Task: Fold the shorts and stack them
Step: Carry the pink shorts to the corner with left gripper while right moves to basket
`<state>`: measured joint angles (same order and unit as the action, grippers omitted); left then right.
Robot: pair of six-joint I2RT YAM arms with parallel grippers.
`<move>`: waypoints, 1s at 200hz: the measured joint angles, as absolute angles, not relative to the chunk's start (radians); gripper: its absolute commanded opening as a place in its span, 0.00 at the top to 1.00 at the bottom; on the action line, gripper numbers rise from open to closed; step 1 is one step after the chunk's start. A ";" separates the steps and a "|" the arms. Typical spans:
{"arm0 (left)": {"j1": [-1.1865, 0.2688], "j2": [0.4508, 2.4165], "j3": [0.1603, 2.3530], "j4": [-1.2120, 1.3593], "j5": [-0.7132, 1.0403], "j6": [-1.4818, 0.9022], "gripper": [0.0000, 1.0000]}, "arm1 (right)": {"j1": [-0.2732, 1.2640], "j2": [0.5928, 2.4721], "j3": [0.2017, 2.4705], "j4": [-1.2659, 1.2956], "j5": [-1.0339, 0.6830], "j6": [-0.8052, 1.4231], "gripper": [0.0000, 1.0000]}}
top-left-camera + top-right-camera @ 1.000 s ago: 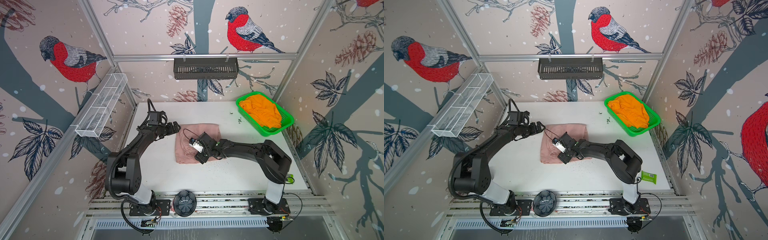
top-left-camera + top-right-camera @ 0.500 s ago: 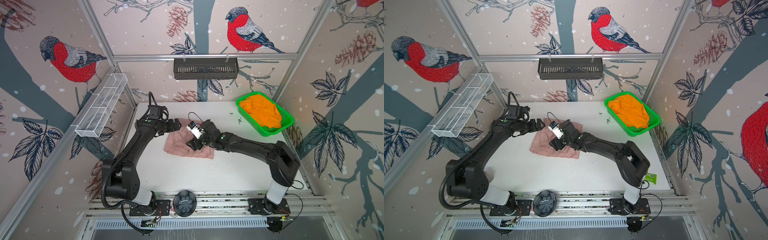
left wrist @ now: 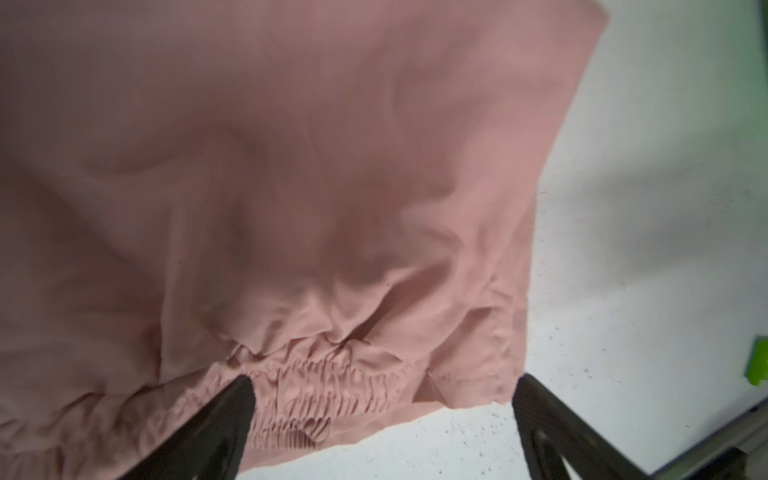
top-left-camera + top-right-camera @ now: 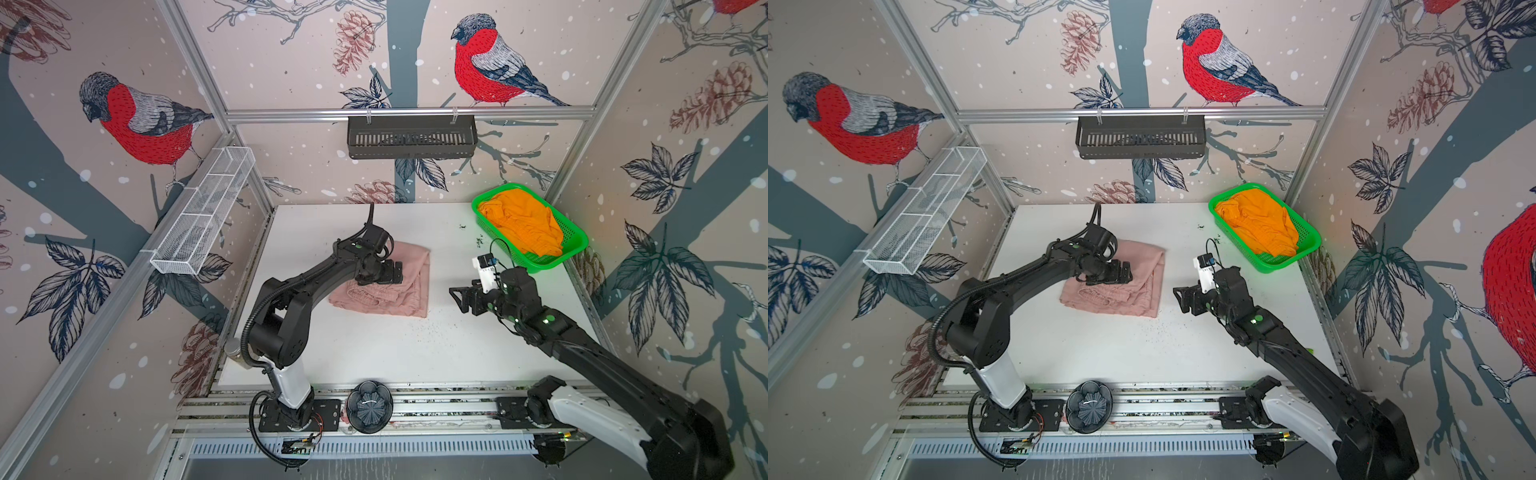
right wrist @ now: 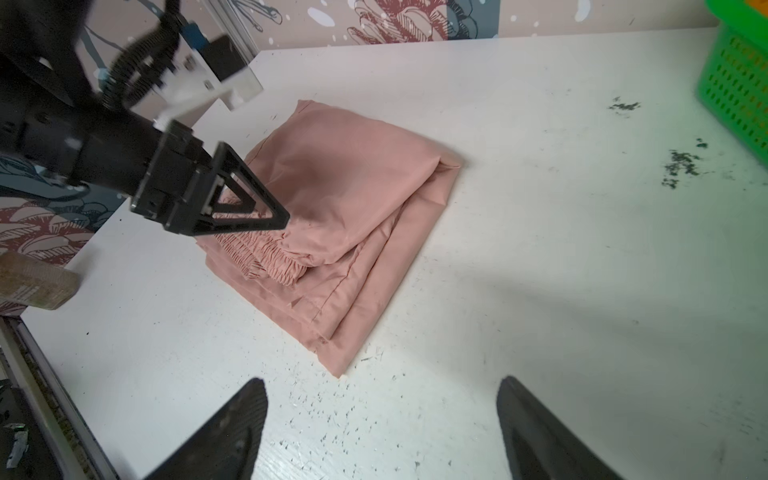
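The dusty pink shorts lie folded on the white table, with the gathered waistband on the near left side. My left gripper hovers open just above the waistband and holds nothing. Its fingers show in the right wrist view over the shorts. My right gripper stands open to the right of the shorts over bare table, holding nothing. The orange shorts lie crumpled in the green basket.
A black slotted basket hangs on the back wall. A white wire shelf runs along the left wall. A dark round object sits on the front rail. Dark specks dot the table near the green basket.
The folded pink shorts shifted to the left and turned a little. My right gripper let go of them, opened wider and drew back to the right. The left gripper stayed open over the shorts.
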<state>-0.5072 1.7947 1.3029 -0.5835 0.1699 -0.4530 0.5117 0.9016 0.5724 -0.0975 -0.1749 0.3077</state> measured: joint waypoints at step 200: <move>-0.144 2.230 1.654 -0.412 -0.184 -0.321 0.03 | 0.343 1.090 0.632 -0.014 -0.345 0.362 0.11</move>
